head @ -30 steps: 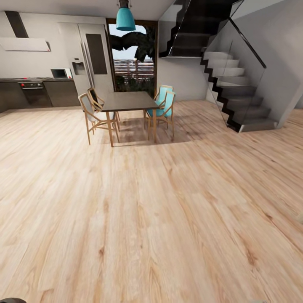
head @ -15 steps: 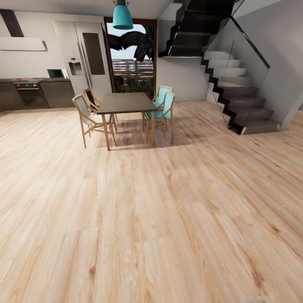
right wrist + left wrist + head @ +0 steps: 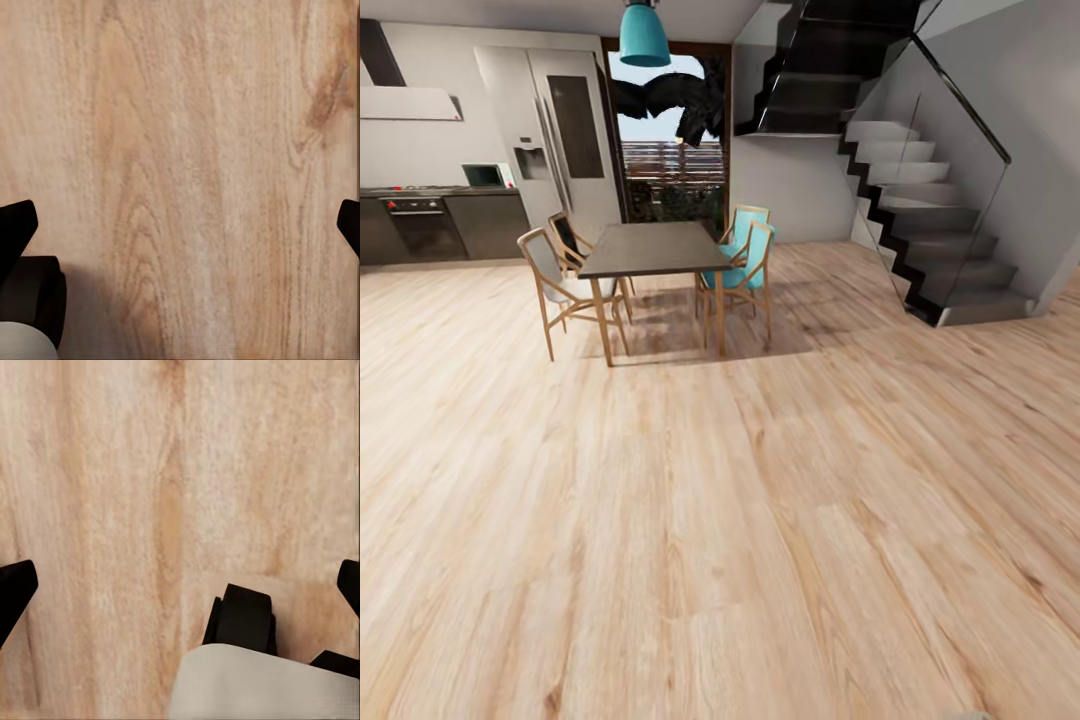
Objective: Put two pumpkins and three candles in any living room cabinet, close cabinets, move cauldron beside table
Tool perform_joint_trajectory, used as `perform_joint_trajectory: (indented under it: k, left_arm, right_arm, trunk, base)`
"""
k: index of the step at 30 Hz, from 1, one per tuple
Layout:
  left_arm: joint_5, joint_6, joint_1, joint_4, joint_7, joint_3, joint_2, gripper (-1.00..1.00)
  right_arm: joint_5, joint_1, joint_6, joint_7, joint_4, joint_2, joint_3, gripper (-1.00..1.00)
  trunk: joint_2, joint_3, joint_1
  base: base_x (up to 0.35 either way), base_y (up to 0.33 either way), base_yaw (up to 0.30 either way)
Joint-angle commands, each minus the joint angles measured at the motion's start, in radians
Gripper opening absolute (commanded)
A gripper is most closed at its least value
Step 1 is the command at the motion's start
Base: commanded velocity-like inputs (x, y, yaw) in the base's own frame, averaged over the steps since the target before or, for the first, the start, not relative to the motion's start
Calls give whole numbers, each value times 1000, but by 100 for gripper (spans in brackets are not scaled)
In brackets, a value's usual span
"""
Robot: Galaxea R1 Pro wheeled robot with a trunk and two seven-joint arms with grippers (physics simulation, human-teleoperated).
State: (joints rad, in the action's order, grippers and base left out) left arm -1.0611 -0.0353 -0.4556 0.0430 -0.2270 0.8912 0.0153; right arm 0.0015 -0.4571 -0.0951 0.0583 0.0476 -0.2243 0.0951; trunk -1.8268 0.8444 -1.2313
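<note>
Head view: I am driving over the pale wooden plank floor (image 3: 720, 520), looking for pumpkins; next I turn. Both grippers (image 3: 180, 585) (image 3: 180, 225) are hanging wide open, holding nothing.

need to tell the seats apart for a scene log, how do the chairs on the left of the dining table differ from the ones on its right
The front left chair is pale grey and the rear left one black; the right chairs are turquoise. The left chairs stand on the kitchen side, toward the fridge; the right chairs stand on the staircase side. The front left chair sits angled out from the dining table; the right pair looks tucked closer. Both pairs share light wooden frames.
</note>
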Motion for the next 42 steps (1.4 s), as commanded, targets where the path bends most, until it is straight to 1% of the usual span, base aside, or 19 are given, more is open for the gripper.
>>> perform_joint_trajectory:
  k: [1,8,11,42]
  left_arm:
    - [0,0,0,0,0,0,0,100]
    - [1,0,0,0,0,0,0,100]
    - [0,0,0,0,0,0,0,100]
    - [0,0,0,0,0,0,0,100]
  right_arm:
    - [0,0,0,0,0,0,0,100]
    - [0,0,0,0,0,0,0,100]
    - [0,0,0,0,0,-1,0,100]
    - [0,0,0,0,1,-1,-1,100]
  trunk:
    - [0,0,0]
    - [0,0,0]
    - [0,-1,0]
    - [0,-20,0]
  base:
    - [325,-81,0]
    - [325,-81,-5]
    - [325,-81,-166]
    - [325,-82,-262]
